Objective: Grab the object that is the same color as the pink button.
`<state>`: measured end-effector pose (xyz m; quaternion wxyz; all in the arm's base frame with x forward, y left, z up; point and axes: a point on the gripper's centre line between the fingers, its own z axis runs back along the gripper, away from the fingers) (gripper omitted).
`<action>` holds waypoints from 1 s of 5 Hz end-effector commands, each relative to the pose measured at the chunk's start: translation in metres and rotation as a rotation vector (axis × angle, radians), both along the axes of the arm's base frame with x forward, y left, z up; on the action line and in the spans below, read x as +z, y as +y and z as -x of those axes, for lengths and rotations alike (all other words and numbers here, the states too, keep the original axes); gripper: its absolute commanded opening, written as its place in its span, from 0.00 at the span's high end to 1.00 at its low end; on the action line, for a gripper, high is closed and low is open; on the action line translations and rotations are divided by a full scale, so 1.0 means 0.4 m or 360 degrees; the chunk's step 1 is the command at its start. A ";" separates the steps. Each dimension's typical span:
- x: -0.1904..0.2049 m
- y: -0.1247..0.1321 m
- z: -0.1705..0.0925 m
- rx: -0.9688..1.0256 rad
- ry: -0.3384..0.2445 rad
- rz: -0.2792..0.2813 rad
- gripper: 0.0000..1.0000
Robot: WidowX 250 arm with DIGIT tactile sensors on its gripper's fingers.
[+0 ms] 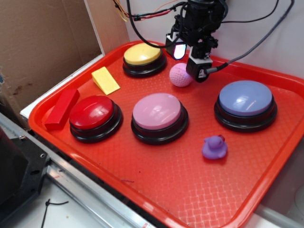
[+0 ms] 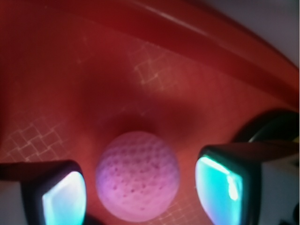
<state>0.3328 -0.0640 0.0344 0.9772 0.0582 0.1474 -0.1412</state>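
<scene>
A large red tray (image 1: 156, 190) with a woven texture takes up most of the exterior view and carries everything else. Four dome buttons on black bases sit on it: a lavender-blue button (image 1: 245, 98) at the right, the pink button (image 1: 157, 111) in the middle, a red button (image 1: 91, 112) to its left, and a yellow button (image 1: 142, 54) at the far side. The black robot arm (image 1: 202, 16) reaches down from above at the back of the tray, cables trailing from it.

A red block (image 1: 61, 109) lies along the tray's left rim, just beside the red button, and a yellow wedge (image 1: 105, 80) rests between the red and yellow buttons. A purple toy duck (image 1: 214, 147) stands in front of the lavender-blue button, apart from it.

The small pink ball (image 1: 181, 75), dimpled like a golf ball, sits on the tray behind the pink button, between the yellow and lavender-blue buttons. The gripper (image 1: 189, 58) hangs right over it. In the wrist view the ball (image 2: 138, 175) lies between the two glowing teal fingers (image 2: 63, 199), which stand spread apart on either side of it with a gap of red tray visible on each side; they are open and not gripping it.
</scene>
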 end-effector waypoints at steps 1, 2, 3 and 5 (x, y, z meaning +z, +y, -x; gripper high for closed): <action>0.004 0.029 0.043 0.0058 0.0053 -0.0046 0.00; -0.026 0.041 0.045 0.0059 0.0086 -0.0097 1.00; -0.015 0.045 0.039 0.0070 0.0067 -0.0116 1.00; 0.121 0.019 0.047 0.0082 -0.0109 -0.0109 1.00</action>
